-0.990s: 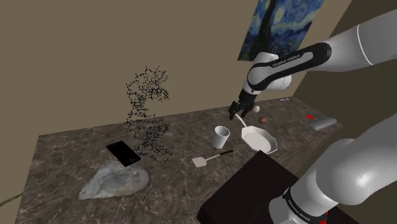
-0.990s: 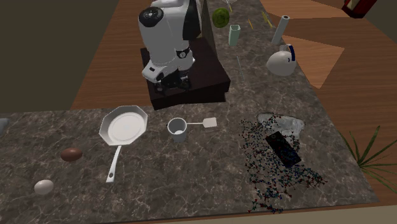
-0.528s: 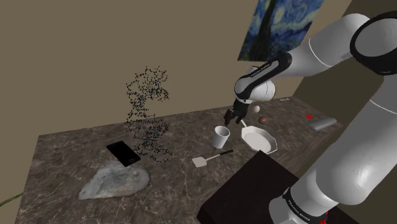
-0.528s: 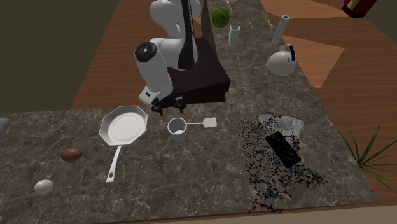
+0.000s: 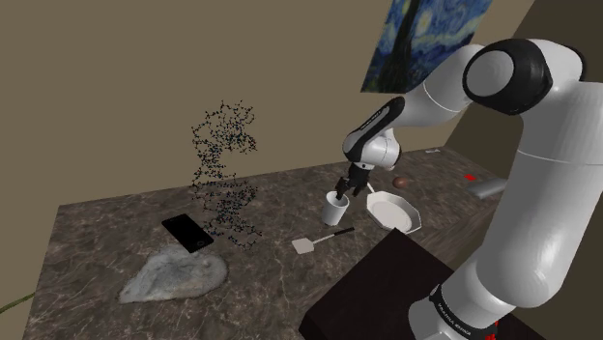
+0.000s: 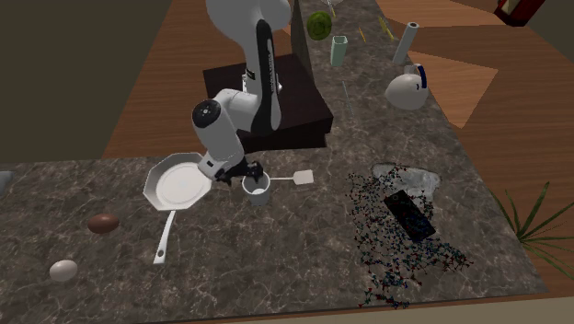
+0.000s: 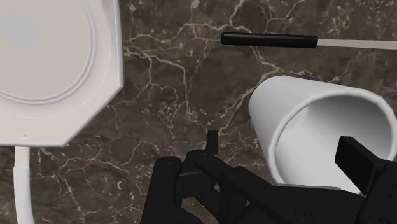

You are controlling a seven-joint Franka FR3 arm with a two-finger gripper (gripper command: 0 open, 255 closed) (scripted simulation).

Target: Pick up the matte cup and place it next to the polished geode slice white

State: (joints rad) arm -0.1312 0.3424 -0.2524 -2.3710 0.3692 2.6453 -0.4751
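A plain white cup [image 5: 336, 209] [image 6: 258, 190] [image 7: 318, 121] stands upright on the dark marble counter, between a white pan and a spatula. My black gripper [image 5: 343, 189] [image 6: 248, 172] [image 7: 280, 145] is right at the cup's rim and open. In the wrist view one finger [image 7: 212, 142] is outside the cup's wall and the other finger [image 7: 357, 160] is over its inside; neither clasps it. The geode slice [image 5: 174, 275] [image 6: 416, 177], a pale rough slab, lies far off toward the shoulder view's lower left, beside a black phone [image 5: 187, 232] [image 6: 409, 214].
A white octagonal pan [image 5: 391, 210] [image 6: 179, 184] [image 7: 44, 63] lies close beside the cup; a spatula [image 5: 324, 239] [image 6: 292, 178] [image 7: 270, 40] lies on its other side. A cloud of black specks [image 5: 222, 164] [image 6: 396, 239] rises near the phone. A brown egg [image 5: 400, 181] [image 6: 103, 223] and white egg [image 6: 63, 270] lie beyond the pan.
The arm has swung down and toward the shoulder view's left, bringing the gripper from above the pan's handle to the cup's rim. The fingers stayed open; the cup has not moved.
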